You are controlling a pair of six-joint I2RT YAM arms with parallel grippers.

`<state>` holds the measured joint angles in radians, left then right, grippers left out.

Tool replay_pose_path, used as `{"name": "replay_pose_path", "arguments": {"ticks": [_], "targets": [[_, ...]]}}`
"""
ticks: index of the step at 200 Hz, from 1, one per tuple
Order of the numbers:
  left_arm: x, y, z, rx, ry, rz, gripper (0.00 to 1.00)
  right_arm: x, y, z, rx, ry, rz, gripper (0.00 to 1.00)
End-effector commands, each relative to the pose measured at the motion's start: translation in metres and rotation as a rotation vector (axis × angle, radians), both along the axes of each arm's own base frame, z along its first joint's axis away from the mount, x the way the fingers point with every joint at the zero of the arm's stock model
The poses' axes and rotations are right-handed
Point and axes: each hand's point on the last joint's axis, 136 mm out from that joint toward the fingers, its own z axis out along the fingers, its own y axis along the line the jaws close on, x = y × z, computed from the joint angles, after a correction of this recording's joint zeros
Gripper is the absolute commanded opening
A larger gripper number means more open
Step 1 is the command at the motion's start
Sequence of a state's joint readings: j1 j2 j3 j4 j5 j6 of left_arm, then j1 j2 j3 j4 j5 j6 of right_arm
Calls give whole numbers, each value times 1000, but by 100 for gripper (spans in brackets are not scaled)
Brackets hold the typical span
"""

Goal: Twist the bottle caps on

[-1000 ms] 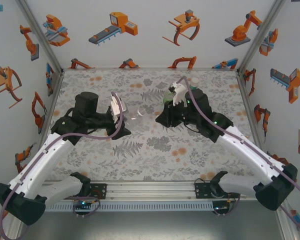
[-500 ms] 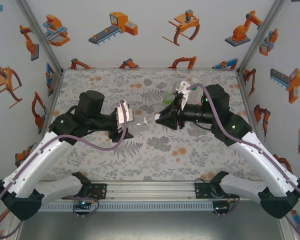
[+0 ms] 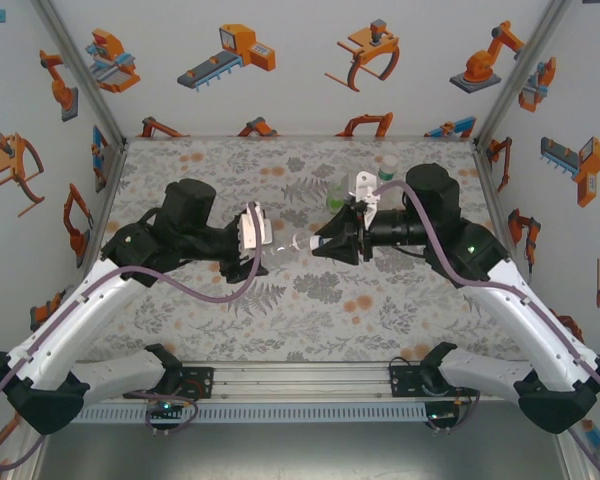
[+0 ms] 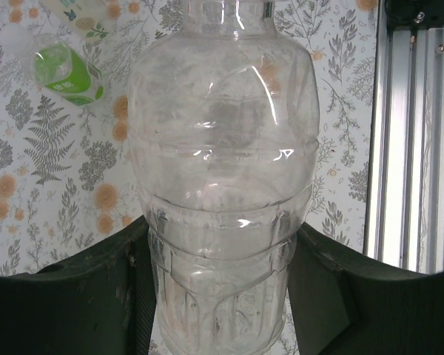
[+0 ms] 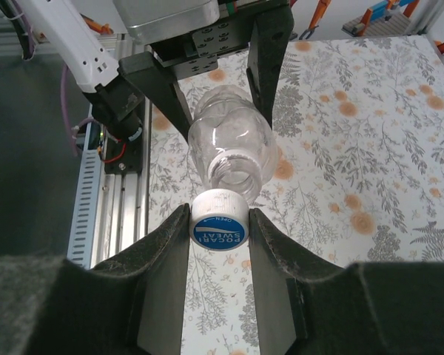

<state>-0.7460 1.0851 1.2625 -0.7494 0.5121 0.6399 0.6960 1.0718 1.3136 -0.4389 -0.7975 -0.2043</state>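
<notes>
**Desk:** How are the arms posed?

**Photographer:** Both reach inward over the grey floral-printed table (image 3: 310, 320) and meet head-on above its middle. The white left arm (image 3: 80, 320) bends in from the left and the white right arm (image 3: 520, 310) from the right, wrists roughly level.

**Desk:** And the tools?

**Photographer:** The left gripper (image 4: 222, 229) is closed to a bottle's width on the lower body of a plain clear plastic bottle (image 4: 222, 133), with its black fingers (image 4: 96, 296) pressed to either side. The bottle is held off the table, lying sideways, its open mouth toward the right arm. The right gripper (image 5: 219, 220) is drawn narrow, pinching a small round white plastic screw cap (image 5: 220, 231) between its pads. From the right wrist, the cap sits right at the rim of the open neck, a little off-centre. Whether the two touch cannot be told.

**Desk:** Any legible writing?

**Photographer:** The cap's blue face reads "POCARI SWEAT", with "OPEN" above it.

**Desk:** The other bottles?

**Photographer:** A green-tinted clear bottle (image 3: 338, 188) stands just behind the right gripper. A bottle with a green label band (image 4: 65, 72) shows on the table beyond the held one.
</notes>
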Motion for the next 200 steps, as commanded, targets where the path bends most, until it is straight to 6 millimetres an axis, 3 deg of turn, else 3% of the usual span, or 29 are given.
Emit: {"name": "replay_pose_path", "arguments": {"ticks": [1, 48, 139, 200], "targets": [[-3, -1, 9, -5, -28, -22, 5, -2, 1, 12, 19, -41, 27, 10], [-4, -2, 9, -1, -36, -22, 5, 2, 6, 13, 12, -31, 43, 10], [-3, -2, 8, 7, -46, -22, 5, -3, 9, -6, -90, 8, 86, 9], [-6, -3, 5, 22, -42, -35, 5, -2, 12, -1, -88, -26, 73, 9]]}}
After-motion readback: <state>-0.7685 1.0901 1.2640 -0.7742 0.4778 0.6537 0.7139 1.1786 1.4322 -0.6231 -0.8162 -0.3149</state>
